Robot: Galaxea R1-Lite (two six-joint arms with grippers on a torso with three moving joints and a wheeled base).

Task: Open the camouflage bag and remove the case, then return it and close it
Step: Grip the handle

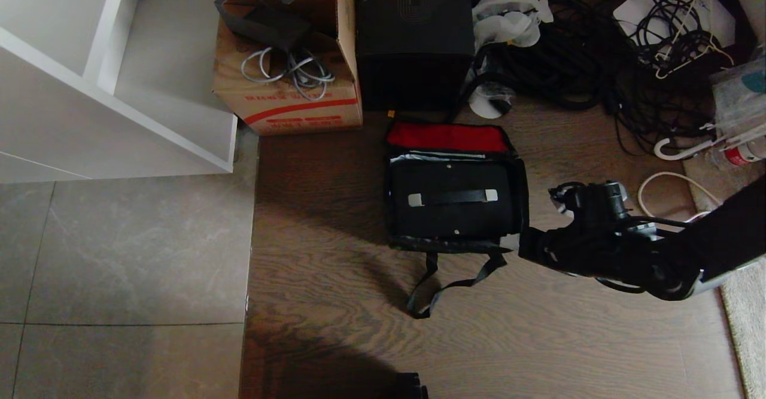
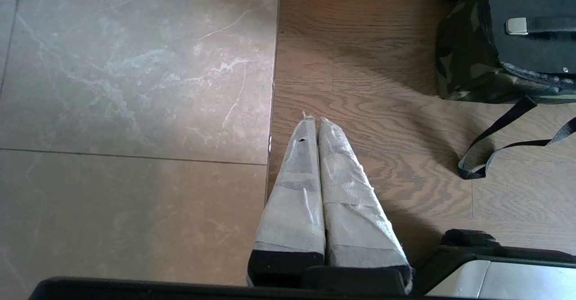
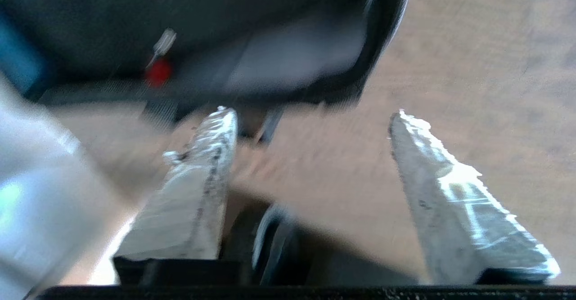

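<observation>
The right claw (image 3: 310, 120) stands with its taped fingers (image 3: 432, 174) spread wide apart and nothing between them, hovering over bare wooden floor (image 1: 335, 207). In the head view the right claw (image 1: 526, 246) sits just off the near right corner of the camouflage bag (image 1: 519, 195), close to its edge, though whether it touches cannot be told. The bag lies open on the floor, its red-lined lid (image 1: 446, 137) folded back on the side far from the claw. The case (image 1: 452, 198) lies flat inside the bag, its strap handle (image 1: 453, 197) facing up, ringed by the bag's walls. The bag's black strap (image 1: 443, 285) trails loose over the floor on the near side, beside the claw. Past the lid stand a black box (image 1: 415, 34) and a cardboard box (image 1: 287, 64), with tangled cables (image 1: 598, 58) beyond the claw. Open floor lies on the near side.

The left claw (image 2: 315, 120) hangs pressed together and empty over the seam between the tiles (image 2: 135, 88) and the wood, well clear of the bag.
</observation>
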